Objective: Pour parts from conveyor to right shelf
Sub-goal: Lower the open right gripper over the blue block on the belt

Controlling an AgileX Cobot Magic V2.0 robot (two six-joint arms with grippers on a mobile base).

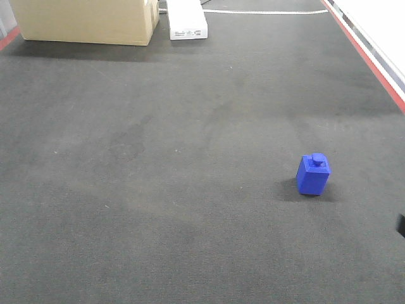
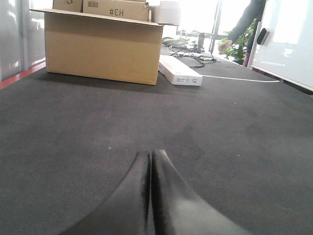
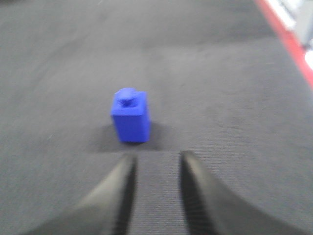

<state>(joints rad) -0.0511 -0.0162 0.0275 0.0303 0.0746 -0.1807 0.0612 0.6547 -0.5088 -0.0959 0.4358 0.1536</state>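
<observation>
One of the parts, a small bright blue block [image 1: 313, 174] with a round stud on top, stands upright on the dark grey conveyor [image 1: 158, 190], right of centre. In the right wrist view the same block [image 3: 130, 117] sits just ahead of my right gripper [image 3: 157, 157], slightly left of its gap; the jaws stand open with only belt between them. My left gripper [image 2: 150, 154] is shut, tips together, holding nothing, well above the belt [image 2: 73, 127]. The right shelf is out of view.
A cardboard box [image 1: 85, 22] and a white flat box [image 1: 186, 20] lie at the belt's far end. A red edge strip [image 1: 373, 66] runs along the right side. Someone's arm [image 2: 242, 24] and cables show beyond the belt.
</observation>
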